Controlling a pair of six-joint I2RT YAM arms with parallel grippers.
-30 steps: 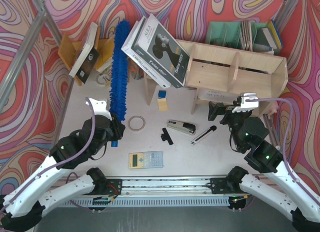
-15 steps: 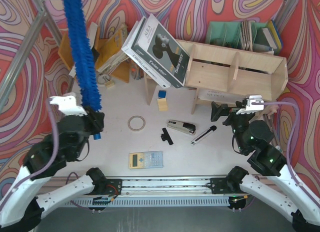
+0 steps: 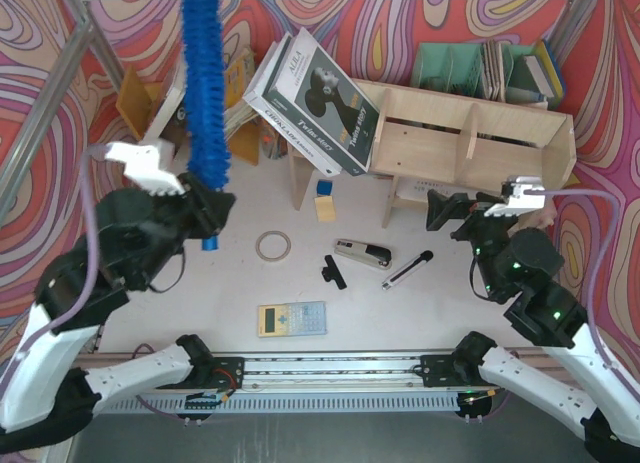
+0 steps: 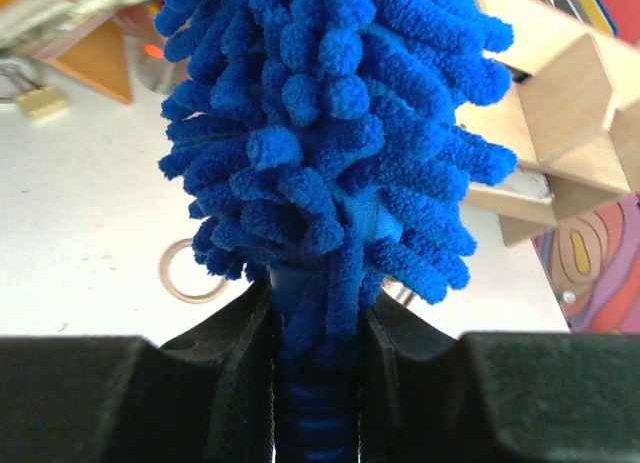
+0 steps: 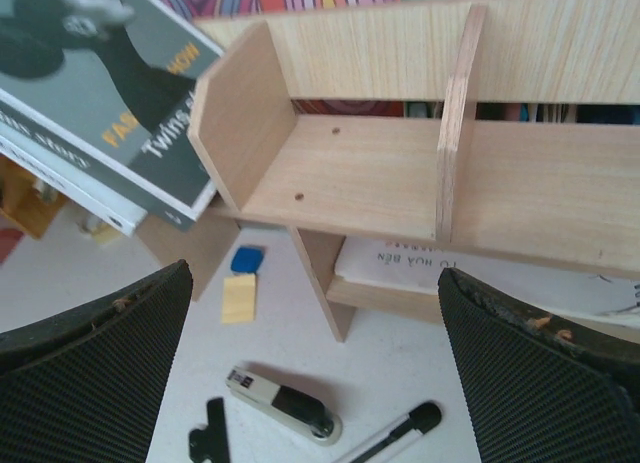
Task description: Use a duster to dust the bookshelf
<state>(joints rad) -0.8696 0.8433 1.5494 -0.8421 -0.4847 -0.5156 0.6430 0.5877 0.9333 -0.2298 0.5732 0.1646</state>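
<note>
Left hand (image 4: 318,383) clamped on the duster (image 3: 205,93) handle, well left of the bookshelf (image 3: 470,133), no contact with it. My right hand (image 3: 448,211) is spread wide, empty, just in front of the bookshelf. Risk: I grip a long head by a short handle, so swinging right could twist it loose or clip the leaning books (image 3: 315,98) at the bookshelf's left end and topple them. Long axis runs from handle up and away, fluffy tip past the frame edge.
</note>
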